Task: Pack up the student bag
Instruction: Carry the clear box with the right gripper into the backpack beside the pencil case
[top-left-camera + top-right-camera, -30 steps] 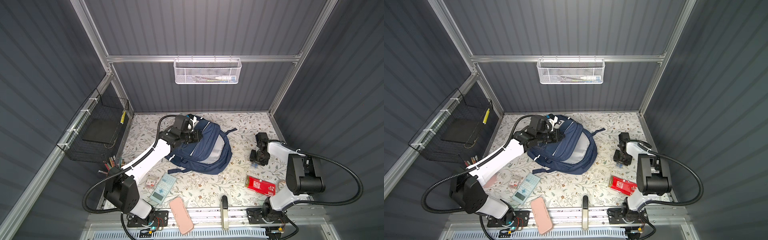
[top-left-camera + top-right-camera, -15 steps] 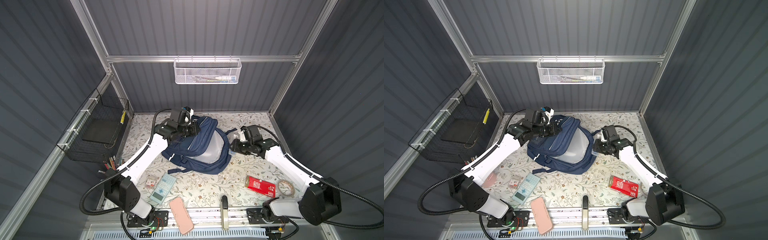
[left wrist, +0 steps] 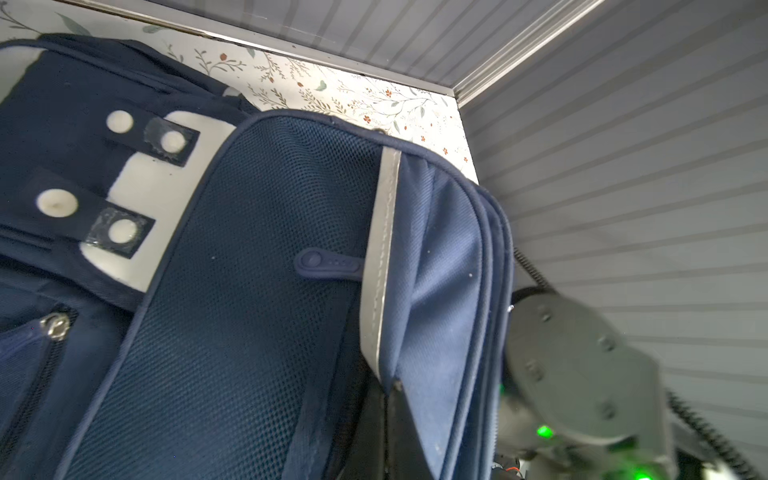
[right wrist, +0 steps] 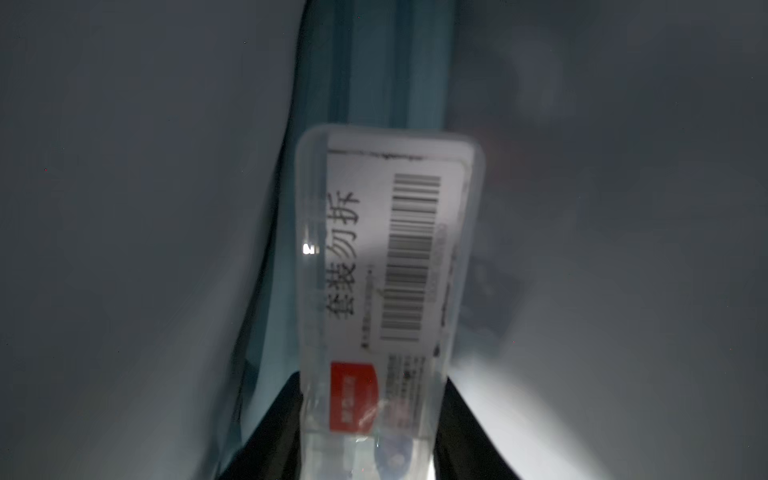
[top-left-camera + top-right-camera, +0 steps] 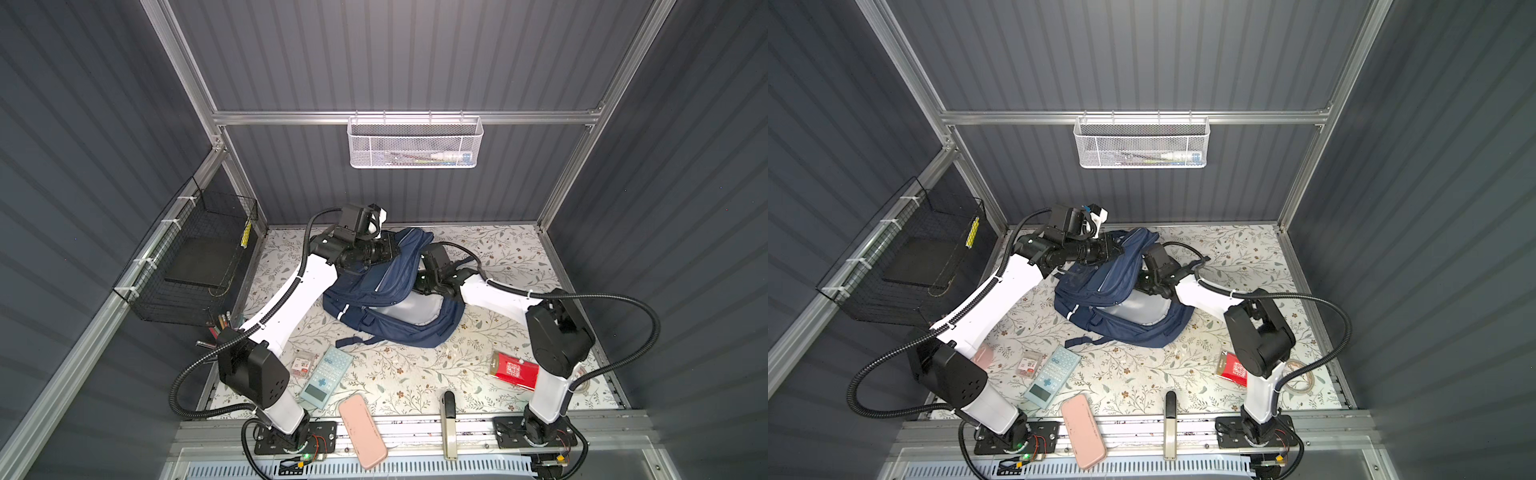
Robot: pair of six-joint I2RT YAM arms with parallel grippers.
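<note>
Bag (image 5: 395,299): navy, slumped at the back middle of the worktop (image 5: 511,249) in both top views. One flap is lifted and pale lining shows beneath it.
Arms, top views: the left arm (image 5: 307,286) reaches the lifted flap from the left. The right arm (image 5: 494,291) goes in under it from the right, its tip hidden by cloth.
Loose items: calculator (image 5: 326,378), pink case (image 5: 361,432) and red pack (image 5: 513,370) lie near the front, well apart from the bag.
Left wrist view: left fingers (image 3: 376,432) together, clamped on the flap's edge beside a grey stripe (image 3: 380,257). A zip pull (image 3: 328,264) sits on the mesh panel nearby.
Right wrist view: right fingers (image 4: 278,440) clamped on a clear box (image 4: 390,249) with a barcode label. Pale lining is all around, so it is inside the bag.
Handling: likely soft and limp, sagging wherever unsupported. It is probably light enough to lift by a flap, but the mouth will not stay open alone.
Hold: the piped seam or flap edge seems best. Smooth cloth may slip, so pinch thick trim.
</note>
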